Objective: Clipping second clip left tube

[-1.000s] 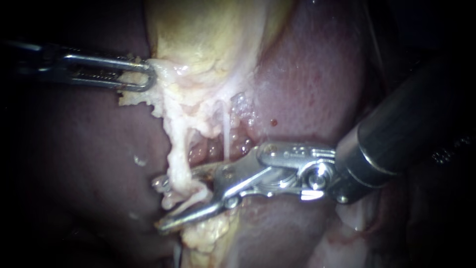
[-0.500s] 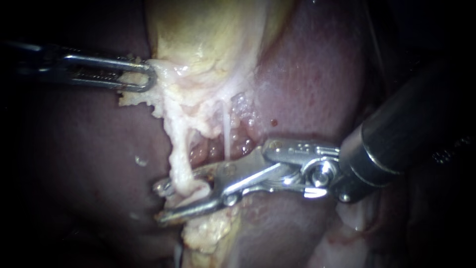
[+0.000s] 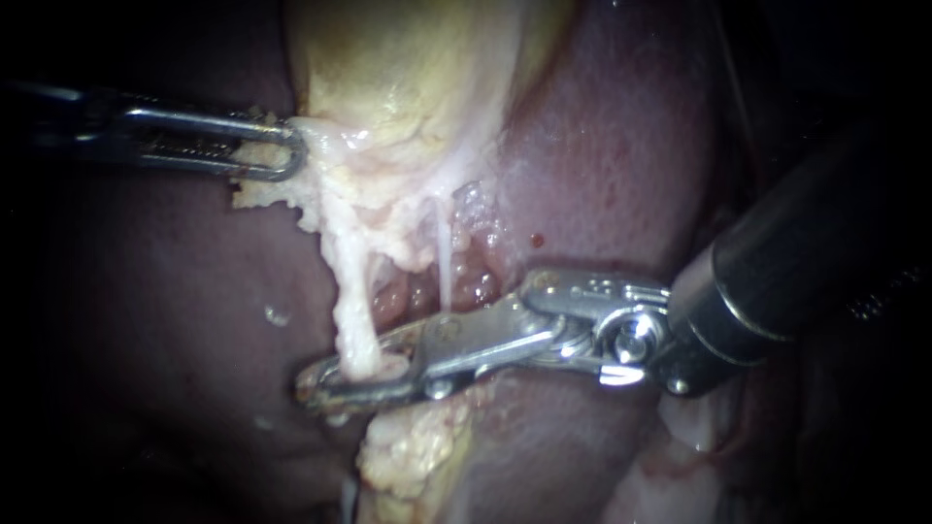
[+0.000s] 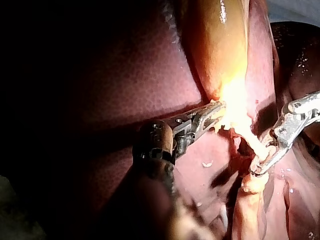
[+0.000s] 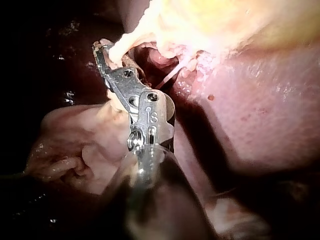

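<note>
Cream-coloured and stringy, the left tube (image 3: 351, 301) hangs as a soft cord from the ragged fringe under the gallbladder (image 3: 417, 78) and runs down into my right instrument (image 3: 322, 381). That instrument's bright steel jaws lie almost together across the cord's lower end, one on each side, clamped on it (only a sliver of gap shows near the tips). Its thick dark shaft slants in from the upper right, and the hinged wrist bends the jaws nearly level. Beside the tube hangs a much thinner whitish strand (image 3: 444, 257), dropping toward the upper jaw's back near the hinge; I cannot tell whether it touches. My left instrument (image 3: 287, 151) reaches in level from the left, its slim, loop-ended jaws pinching the crumbly pale fringe at the gallbladder's lower edge. The gallbladder is yellow, smooth and glossy. Grainy yellowish tissue (image 3: 408, 456) bulges just beneath the right jaws. All around lies the liver (image 3: 621, 165), dark red, wet and finely stippled.
</note>
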Available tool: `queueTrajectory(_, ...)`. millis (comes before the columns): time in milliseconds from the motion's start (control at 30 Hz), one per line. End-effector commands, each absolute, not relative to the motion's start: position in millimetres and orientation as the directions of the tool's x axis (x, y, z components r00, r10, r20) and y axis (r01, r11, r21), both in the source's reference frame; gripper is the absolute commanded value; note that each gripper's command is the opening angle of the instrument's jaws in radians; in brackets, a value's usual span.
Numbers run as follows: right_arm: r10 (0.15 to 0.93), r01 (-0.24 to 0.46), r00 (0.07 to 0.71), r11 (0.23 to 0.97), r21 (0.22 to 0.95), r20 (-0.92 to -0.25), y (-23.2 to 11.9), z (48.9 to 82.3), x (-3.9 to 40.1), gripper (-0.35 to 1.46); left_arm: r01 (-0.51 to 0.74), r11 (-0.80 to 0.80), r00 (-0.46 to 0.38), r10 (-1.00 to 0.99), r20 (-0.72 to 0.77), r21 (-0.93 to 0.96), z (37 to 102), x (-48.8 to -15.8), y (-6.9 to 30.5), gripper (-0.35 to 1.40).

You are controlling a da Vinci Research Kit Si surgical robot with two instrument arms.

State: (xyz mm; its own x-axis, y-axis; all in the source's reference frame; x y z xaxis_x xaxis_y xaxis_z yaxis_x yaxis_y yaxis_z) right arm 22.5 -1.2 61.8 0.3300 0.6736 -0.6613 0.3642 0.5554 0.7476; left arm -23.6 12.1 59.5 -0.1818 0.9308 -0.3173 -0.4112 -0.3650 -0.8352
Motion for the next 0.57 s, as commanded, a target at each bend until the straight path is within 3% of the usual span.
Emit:
queueTrajectory(33,0.674,0.366,0.331,0.553,0.748,-0.660,-1.1,61.9,22.5,-0.35,-0.411,-0.365,-0.182,0.931,-0.317,-0.835,59.5,-23.6,12.1,-0.35)
queueTrajectory(567,0.690,0.360,0.342,0.531,0.767,-0.638,-1.2,63.1,22.3,-0.35,-0.411,-0.365,-0.182,0.931,-0.317,-0.835,59.6,-23.5,12.2,-0.35)
